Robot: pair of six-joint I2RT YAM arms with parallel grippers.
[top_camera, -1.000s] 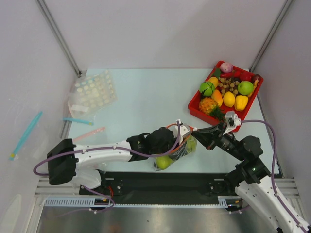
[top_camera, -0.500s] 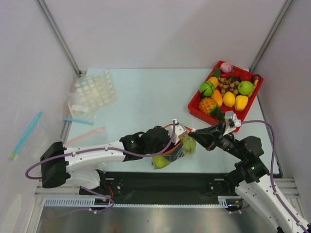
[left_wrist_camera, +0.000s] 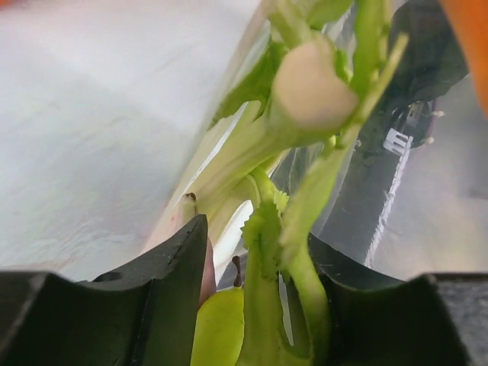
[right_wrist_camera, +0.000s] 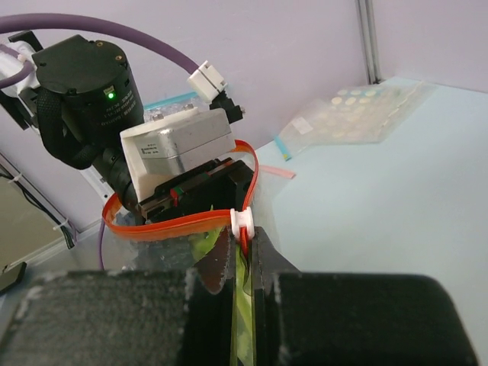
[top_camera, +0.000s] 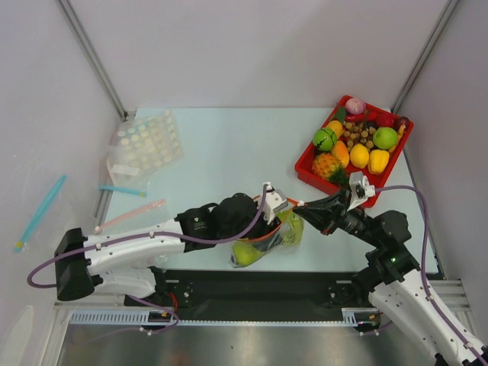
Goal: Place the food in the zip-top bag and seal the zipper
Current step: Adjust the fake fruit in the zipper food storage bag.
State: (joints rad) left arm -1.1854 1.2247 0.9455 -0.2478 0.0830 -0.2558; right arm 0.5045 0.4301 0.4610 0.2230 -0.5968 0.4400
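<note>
Carrying everything is the pale surface (top_camera: 229, 145). At its far right corner stands a red tray (top_camera: 303, 162), filled with toy fruit: a pineapple (top_camera: 326, 165), a green apple (top_camera: 385, 138), a yellow pepper (top_camera: 378, 161) and several more, packed close together. At the far left edge lies a clear bag with pale dots (top_camera: 145, 145), and near it lie a bag with a blue strip (top_camera: 122, 190) and one with a pink strip (top_camera: 141, 210).

The zip-top bag (top_camera: 288, 232) is at the near edge of the surface, between the two arms, with its mouth lifted and held open into a loop. The left gripper (left_wrist_camera: 259, 252) reaches into this mouth. Inside the bag are the leek (left_wrist_camera: 305, 84), white end up and green leaves hanging down, and below it the green pear (left_wrist_camera: 221, 335). The left jaws stand apart, with the leek leaves and the pear between them; I cannot tell if they press on either one.

The right gripper (right_wrist_camera: 242, 244) meets the bag from the right side. Its jaws are pressed together on the zipper (right_wrist_camera: 175, 225), the red-orange strip that curves around the left wrist. A small white slider (right_wrist_camera: 242, 220) sits on the strip just above the right fingertips.
</note>
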